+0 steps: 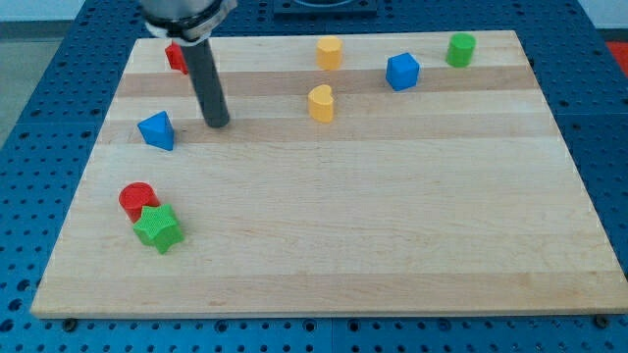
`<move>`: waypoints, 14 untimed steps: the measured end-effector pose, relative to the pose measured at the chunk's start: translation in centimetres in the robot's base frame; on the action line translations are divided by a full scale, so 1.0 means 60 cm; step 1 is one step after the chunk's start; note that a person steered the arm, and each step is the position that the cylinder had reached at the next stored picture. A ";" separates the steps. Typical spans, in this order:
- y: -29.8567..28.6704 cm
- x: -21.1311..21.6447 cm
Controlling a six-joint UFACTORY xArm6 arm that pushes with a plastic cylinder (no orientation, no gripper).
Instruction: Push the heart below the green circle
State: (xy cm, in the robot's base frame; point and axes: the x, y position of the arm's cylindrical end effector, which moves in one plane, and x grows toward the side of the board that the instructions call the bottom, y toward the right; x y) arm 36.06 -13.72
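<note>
Here my tip rests on the pale wooden tabletop in its upper-left part; there is no pincer on this rod, so nothing opens, closes or is held. Just to the view's left of my tip sits a blue triangular block, apart from it, and above, partly hidden behind the rod, a red block whose shape I cannot make out.

Further to the view's right lies the yellow heart-shaped block, well apart from my tip, with another yellow block above it, a blue cube-like block to its right, and the green circular block near the top-right corner. At the lower left, a red cylinder touches a green star-shaped block.

I judge the step in hand to be the approach: the heart is untouched. The next move calls for bringing my tip against the heart's left side, then pushing it rightward, passing under the blue cube, until it sits beneath the green circle.
</note>
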 end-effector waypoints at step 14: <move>0.362 0.094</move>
State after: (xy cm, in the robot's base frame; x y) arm 41.69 8.02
